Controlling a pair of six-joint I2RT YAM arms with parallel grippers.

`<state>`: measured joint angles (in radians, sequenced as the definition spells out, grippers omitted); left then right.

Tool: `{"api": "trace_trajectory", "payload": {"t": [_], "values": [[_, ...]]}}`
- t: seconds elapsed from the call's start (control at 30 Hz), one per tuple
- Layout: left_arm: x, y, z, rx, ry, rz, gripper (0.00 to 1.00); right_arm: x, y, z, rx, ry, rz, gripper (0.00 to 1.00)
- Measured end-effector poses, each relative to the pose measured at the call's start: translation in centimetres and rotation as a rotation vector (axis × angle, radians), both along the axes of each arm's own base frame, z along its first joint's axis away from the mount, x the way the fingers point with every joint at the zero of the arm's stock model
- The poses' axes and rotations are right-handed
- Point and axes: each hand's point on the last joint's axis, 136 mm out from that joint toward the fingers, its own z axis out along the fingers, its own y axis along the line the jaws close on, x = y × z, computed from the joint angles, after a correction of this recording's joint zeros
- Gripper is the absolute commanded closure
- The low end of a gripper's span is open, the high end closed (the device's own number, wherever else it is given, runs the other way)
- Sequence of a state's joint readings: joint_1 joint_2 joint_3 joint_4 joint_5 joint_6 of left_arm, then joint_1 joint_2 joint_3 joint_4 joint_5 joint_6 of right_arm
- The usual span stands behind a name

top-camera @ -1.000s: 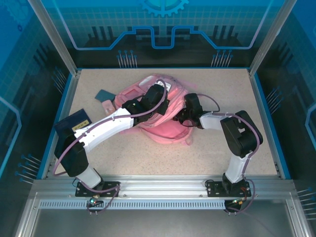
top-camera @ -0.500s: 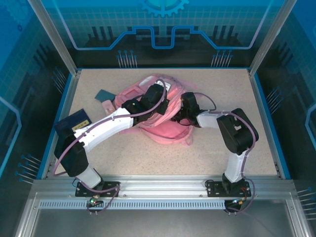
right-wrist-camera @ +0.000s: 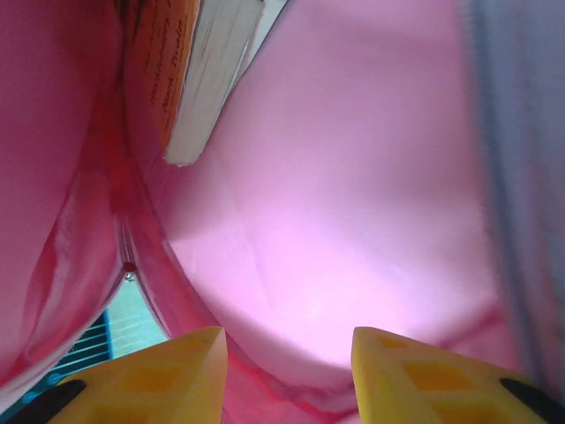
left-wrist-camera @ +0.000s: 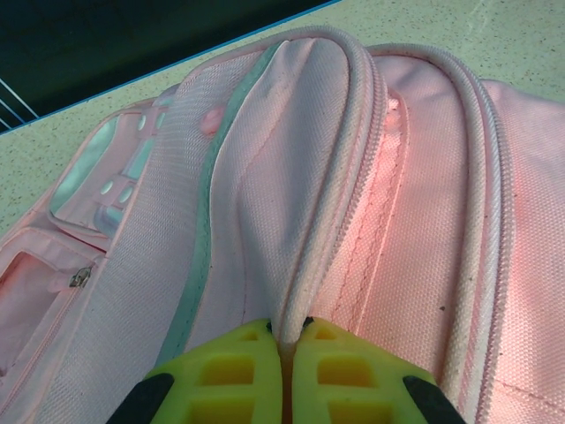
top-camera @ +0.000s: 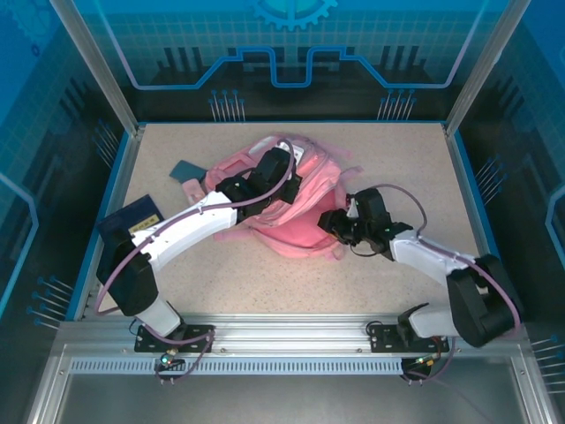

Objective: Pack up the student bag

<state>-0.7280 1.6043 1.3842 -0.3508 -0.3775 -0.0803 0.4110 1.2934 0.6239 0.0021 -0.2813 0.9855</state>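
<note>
We see the student bag [top-camera: 305,231], pink and slumped, a little above the middle of the top view. It lies on a speckled beige table [top-camera: 406,159] with a blue rim, inside an enclosure of blue printed panels and aluminium posts. A dark blue book [top-camera: 132,221] sits at the table's left edge, well apart from the bag.

In the left wrist view the left gripper [left-wrist-camera: 287,331] has its yellow fingers [left-wrist-camera: 229,371] pressed together on a corded seam of the bag's top.

In the right wrist view the right gripper [right-wrist-camera: 287,340] has its fingers [right-wrist-camera: 415,362] spread, with nothing between them. It looks into the bag's pink lining, where an orange-covered book [right-wrist-camera: 190,79] shows at the upper left.

Compared with a second ago, the right arm has swung toward the lower right of the top view and its gripper [top-camera: 342,221] now sits at the bag's right edge, while the left arm has kept its place.
</note>
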Motion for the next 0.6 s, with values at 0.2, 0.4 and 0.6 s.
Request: {"api": "trace_trajectory", "payload": {"t": [0.2, 0.4, 0.6], "values": [[0.0, -0.8, -0.8, -0.021, 0.023, -0.036, 0.86, -1.3, -5.0, 2.0, -0.139, -0.084, -0.096, 0.4], [-0.6, -1.9, -2.6, -0.077, 0.059, -0.074, 0.43, -2.1, -9.7, 5.1, -0.298, -0.189, -0.183, 0.2], [-2.2, -1.6, -2.5, -0.17, 0.11, -0.057, 0.2, -2.2, -11.1, 8.2, -0.378, -0.277, -0.174, 0.12]]}}
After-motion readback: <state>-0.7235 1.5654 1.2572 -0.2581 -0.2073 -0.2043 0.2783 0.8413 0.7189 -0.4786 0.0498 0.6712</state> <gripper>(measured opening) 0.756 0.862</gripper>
